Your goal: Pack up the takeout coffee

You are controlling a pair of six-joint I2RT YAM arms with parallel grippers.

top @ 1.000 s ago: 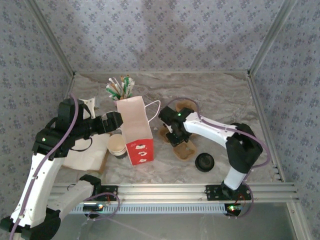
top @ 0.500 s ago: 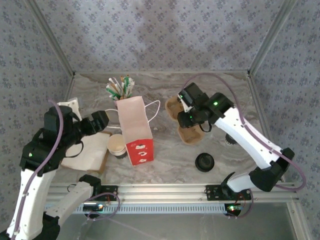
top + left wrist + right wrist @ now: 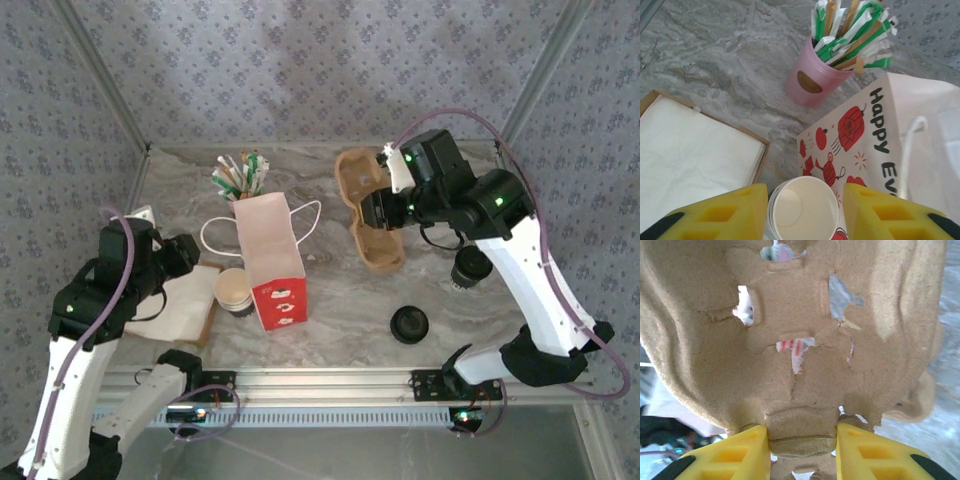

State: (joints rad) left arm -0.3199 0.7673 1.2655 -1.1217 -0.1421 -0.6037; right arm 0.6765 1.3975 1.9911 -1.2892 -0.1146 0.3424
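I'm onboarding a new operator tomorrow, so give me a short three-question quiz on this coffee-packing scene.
1. True or false: the right gripper has its jaws clamped on the pulp cup carrier.
2. Pick one: the pink holder contains A) wrapped straws and stirrers, B) spoons, C) tea bags.
3. What stands between the paper bag and the napkins?

Key: 1 true; 2 A; 3 the lidless paper cup.
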